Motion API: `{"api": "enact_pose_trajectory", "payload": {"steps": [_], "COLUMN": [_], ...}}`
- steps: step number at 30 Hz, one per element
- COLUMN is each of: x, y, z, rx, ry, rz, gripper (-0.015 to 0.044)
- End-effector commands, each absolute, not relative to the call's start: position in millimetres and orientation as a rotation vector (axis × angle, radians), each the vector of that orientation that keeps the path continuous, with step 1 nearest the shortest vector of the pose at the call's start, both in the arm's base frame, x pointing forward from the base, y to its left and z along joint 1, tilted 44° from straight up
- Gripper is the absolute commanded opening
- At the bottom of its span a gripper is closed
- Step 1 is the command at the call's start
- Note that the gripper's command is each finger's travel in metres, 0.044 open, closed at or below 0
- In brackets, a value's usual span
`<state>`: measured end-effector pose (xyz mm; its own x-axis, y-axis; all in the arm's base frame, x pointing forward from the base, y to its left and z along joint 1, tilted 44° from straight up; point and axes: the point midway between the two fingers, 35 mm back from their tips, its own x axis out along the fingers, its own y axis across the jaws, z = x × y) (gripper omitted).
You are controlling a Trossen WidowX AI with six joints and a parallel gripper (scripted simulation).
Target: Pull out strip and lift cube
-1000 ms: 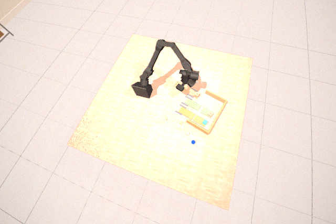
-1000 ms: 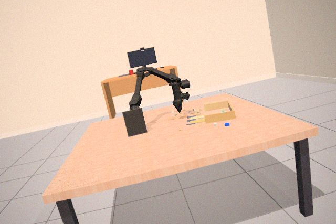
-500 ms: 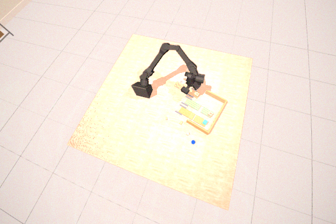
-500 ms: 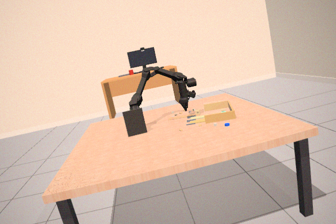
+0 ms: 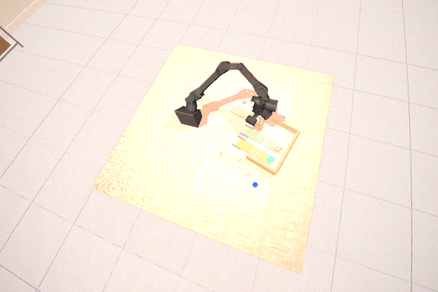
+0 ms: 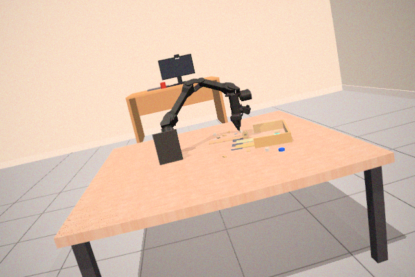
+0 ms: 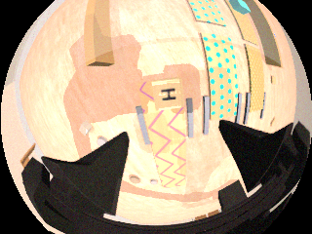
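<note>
The labelled cube, marked H, sits on the far end of the zigzag strip. This strip lies outside the walled frame, its near part extending toward the arm base. My gripper is open and empty, above the strip; in the wrist view the cube shows beyond the fingertips. The cyan-dotted strip and the yellow strip each show a gap between two pieces.
The wooden frame walls the far side. Grey guide bars stand beside the strips. A cyan cube sits on the yellow strip's far piece. A blue disc and small scraps lie around.
</note>
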<state>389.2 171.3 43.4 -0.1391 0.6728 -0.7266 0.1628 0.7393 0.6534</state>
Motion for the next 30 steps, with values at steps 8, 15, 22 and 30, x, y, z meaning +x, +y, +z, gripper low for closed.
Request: {"api": "enact_pose_trajectory", "payload": {"steps": [8,15,22,30], "x": [418,417,416,414], "y": [167,174,182,191], "z": [44,37,29,19], "rx": [0.674,0.674,0.674,0.675], "ry": [1.677,1.677,1.677,1.677], "rz": [0.508,0.508,0.508,0.508], "gripper": [0.0414,0.0250,0.0250,0.0250]}}
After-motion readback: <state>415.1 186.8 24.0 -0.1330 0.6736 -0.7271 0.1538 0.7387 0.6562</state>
